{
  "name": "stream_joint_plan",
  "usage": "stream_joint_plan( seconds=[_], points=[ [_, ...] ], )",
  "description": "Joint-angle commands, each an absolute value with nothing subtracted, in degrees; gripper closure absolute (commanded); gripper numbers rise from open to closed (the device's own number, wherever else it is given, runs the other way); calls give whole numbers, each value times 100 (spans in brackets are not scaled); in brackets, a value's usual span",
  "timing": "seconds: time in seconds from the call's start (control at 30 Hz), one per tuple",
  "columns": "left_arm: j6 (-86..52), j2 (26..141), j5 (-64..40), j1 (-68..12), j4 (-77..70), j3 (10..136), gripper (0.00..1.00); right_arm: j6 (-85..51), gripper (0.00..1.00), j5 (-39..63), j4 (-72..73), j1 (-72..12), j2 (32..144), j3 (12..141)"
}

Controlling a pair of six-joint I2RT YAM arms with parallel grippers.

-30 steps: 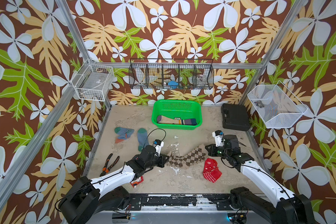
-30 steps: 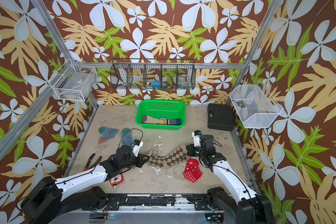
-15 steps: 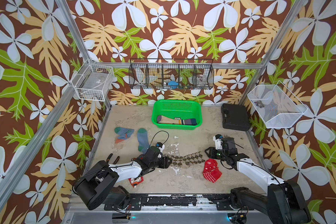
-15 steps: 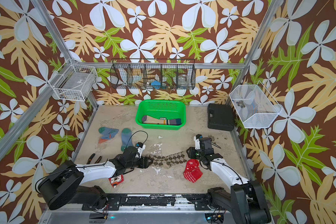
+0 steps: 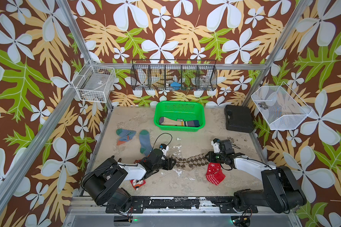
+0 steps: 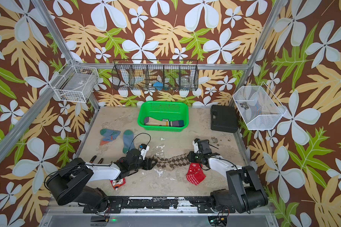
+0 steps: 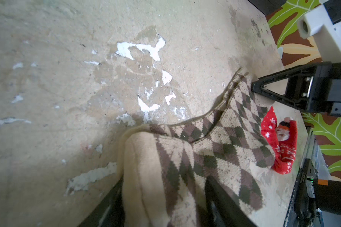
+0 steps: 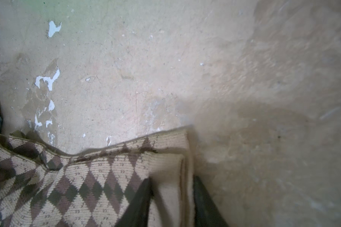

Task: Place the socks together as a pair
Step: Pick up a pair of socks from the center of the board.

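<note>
Argyle socks (image 5: 189, 162) lowered to table (image 5: 185, 184); brown-beige diamonds, stretched long.

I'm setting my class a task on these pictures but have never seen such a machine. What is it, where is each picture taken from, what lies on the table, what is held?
Two robot arms stand at a table, each ending in a gripper. Two pictures look down from above; two come from wrist cameras. The left gripper and right gripper each straddle one end of a brown checked sock; their grip is unclear. A crumpled blue sock, a flat blue sock and a red sock lie loose; another red sock lies under the left arm. A striped sock lies in a green basket.
</note>
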State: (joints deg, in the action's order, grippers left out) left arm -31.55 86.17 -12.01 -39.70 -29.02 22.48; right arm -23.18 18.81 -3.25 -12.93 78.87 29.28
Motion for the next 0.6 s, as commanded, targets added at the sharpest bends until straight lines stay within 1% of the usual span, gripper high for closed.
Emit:
stream_joint_plan(
  seconds=[0.0,0.07,0.1,0.13,0.3,0.4,0.57],
  points=[
    [-3175,8792,-1236,-3989,-2467,2206,60,-2324,88,2213,-233,-1312,7926,2945],
    [-3183,8848,-1217,-3988,-2480,2235,86,-2376,99,2373,-178,-1313,7806,2958],
    [-3194,8826,-1205,-3988,-2470,2242,95,-2405,100,2437,-184,-1317,7746,2979],
    [-3194,8768,-1200,-3990,-2454,2261,100,-2429,100,2516,-209,-1318,7642,3023],
    [-3068,8105,-1033,-3990,-1809,2669,100,-2510,100,2765,-594,-1318,7082,3506],
    [-2818,7817,-799,-3974,-1177,3264,100,-2506,100,2760,-887,-1305,6854,4039],
    [-2476,7797,-945,-3454,-530,4488,100,-2552,100,2964,-993,-1202,7008,5077]
  ],
)
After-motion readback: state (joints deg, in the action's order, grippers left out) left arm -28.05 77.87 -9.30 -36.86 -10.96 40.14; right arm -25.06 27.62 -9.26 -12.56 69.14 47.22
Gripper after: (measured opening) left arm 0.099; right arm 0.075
